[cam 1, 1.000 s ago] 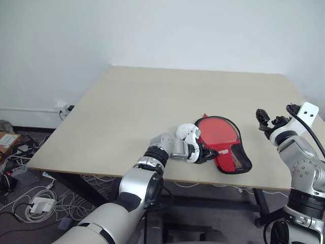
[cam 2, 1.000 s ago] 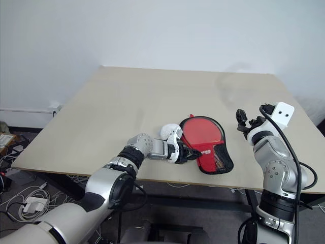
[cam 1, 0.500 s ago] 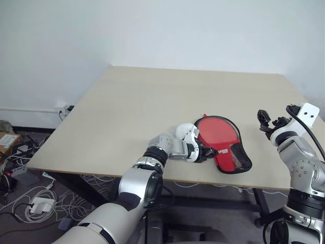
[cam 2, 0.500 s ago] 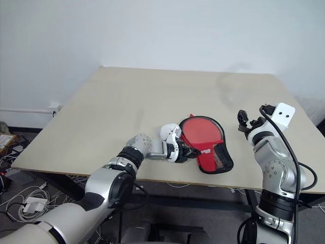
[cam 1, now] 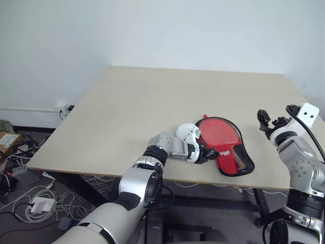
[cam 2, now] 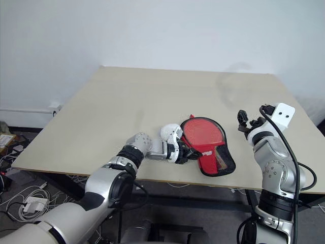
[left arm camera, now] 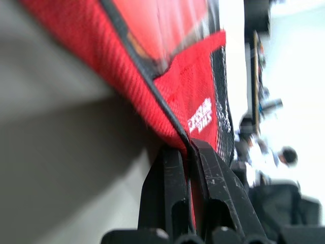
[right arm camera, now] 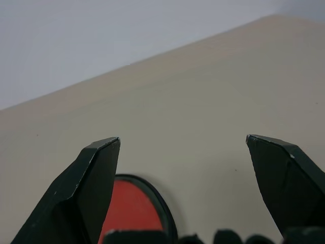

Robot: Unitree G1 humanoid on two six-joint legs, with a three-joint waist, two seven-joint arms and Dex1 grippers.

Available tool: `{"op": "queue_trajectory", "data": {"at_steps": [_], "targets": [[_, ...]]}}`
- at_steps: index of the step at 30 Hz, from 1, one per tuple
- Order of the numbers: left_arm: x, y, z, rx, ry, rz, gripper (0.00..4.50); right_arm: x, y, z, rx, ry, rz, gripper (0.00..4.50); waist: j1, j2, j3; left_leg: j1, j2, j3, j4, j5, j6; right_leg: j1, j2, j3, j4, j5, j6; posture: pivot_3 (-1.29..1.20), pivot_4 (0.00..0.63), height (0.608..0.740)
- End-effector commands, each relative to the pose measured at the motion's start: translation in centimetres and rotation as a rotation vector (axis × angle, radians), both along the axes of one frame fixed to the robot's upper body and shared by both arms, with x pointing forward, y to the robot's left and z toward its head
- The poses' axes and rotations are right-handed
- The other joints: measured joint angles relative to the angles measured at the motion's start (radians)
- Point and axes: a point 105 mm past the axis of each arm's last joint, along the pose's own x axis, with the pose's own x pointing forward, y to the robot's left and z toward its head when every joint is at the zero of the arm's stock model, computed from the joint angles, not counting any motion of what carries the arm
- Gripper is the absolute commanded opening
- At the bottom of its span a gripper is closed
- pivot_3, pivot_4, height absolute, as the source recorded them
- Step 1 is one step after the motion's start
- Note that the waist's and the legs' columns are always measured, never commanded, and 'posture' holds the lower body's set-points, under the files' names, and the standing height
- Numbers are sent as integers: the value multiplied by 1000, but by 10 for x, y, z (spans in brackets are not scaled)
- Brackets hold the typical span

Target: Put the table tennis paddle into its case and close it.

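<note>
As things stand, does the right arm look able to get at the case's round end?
Probably yes. The right tool hangs open above the table, off to the case's right, with bare tabletop between them. The left tool is shut on the case's rim at its near left side, leaving the round end free.

Large rectangular table with pale beige matte top [cam 1: 152, 101]: stands against a plain white wall [cam 1: 152, 30], on dark metal legs [cam 1: 261, 206]. Left of the table, low on the wall: white cable conduit [cam 1: 28, 109] ending at a white wall socket [cam 1: 62, 108]. Under and left of the table: dark floor [cam 1: 30, 223] with tangled white and grey cables [cam 1: 30, 201]. Cardboard box [cam 1: 7, 140] at far left.
</note>
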Motion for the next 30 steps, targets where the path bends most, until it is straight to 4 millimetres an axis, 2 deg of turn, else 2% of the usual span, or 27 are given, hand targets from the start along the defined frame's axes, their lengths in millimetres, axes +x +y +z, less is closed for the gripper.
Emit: {"op": "queue_trajectory", "data": {"at_steps": [1,6,13,17,24,27,30], "targets": [[-27,-3,10,-23,35,-170,28,-1,3,22,-16,-80,16,4329,-1,0,0,0,0,0,0,0,0,0,0,0,0,0,0,0,0,715],[-34,34,0,24,61,-187,28,1,5,21,-19,-74,28,4329,-8,1,0,1,1,0,-1,0,-1,0,0,1,1,0,0,0,0,715],[-33,65,-3,50,55,-147,28,5,7,23,-29,-73,48,4329,-26,1,0,1,2,0,-3,2,-3,0,1,1,1,0,0,0,0,715],[-30,72,-2,52,36,-122,28,6,8,22,-32,-68,55,4329,-26,1,0,1,2,0,-4,2,-4,0,1,1,1,0,0,0,0,715],[-31,77,7,70,-106,-111,28,9,10,23,-46,-69,61,4329,-25,1,0,1,2,0,-4,2,-4,0,1,1,1,0,0,0,0,715],[-27,79,6,71,-111,-81,730,10,10,23,-46,-70,62,4329,-23,1,0,1,1,0,-4,2,-4,0,1,1,1,0,0,0,0,715],[-29,81,6,52,-80,-91,1703,11,12,21,-46,-65,68,4329,-23,1,0,1,1,0,-4,2,-4,1,1,1,1,0,0,0,0,715]]}}
